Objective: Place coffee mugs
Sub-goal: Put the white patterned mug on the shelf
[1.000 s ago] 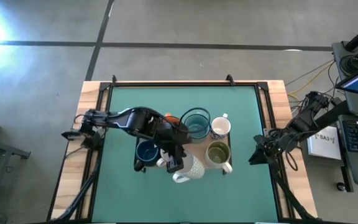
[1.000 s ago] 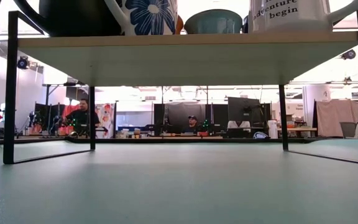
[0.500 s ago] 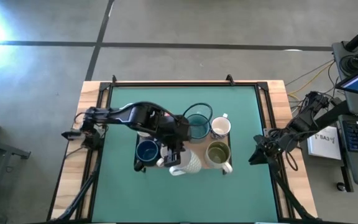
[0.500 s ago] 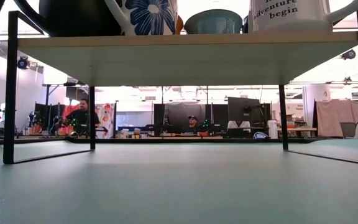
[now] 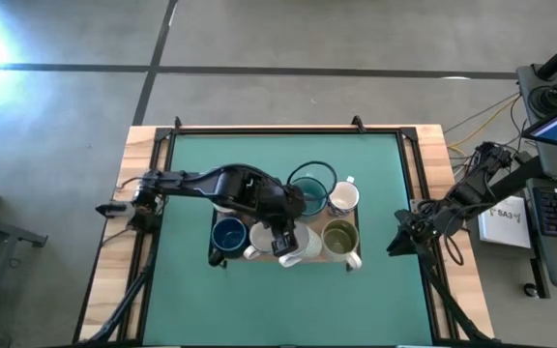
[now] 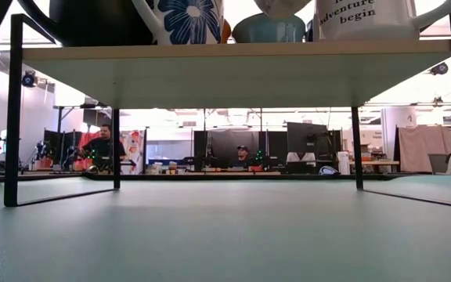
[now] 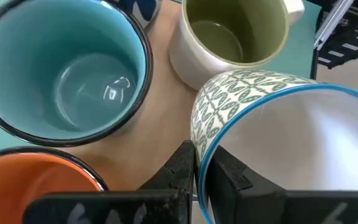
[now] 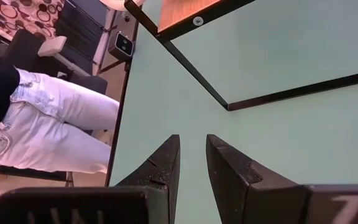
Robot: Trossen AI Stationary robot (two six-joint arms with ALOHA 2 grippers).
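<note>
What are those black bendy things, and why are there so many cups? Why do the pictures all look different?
They are two robot arms working at a green table. One camera looks straight down, one sits low on the table, and one rides on each arm's wrist.

On the table stands a little wooden shelf with mugs on top: a teal mug, a navy mug, an olive-green mug, a small white mug and an orange mug.

The left gripper has its fingers pinched on the rim of a white mug with a green leaf pattern, holding it above the shelf among the others.

The right gripper waits at the table's right edge, holding nothing.
</note>
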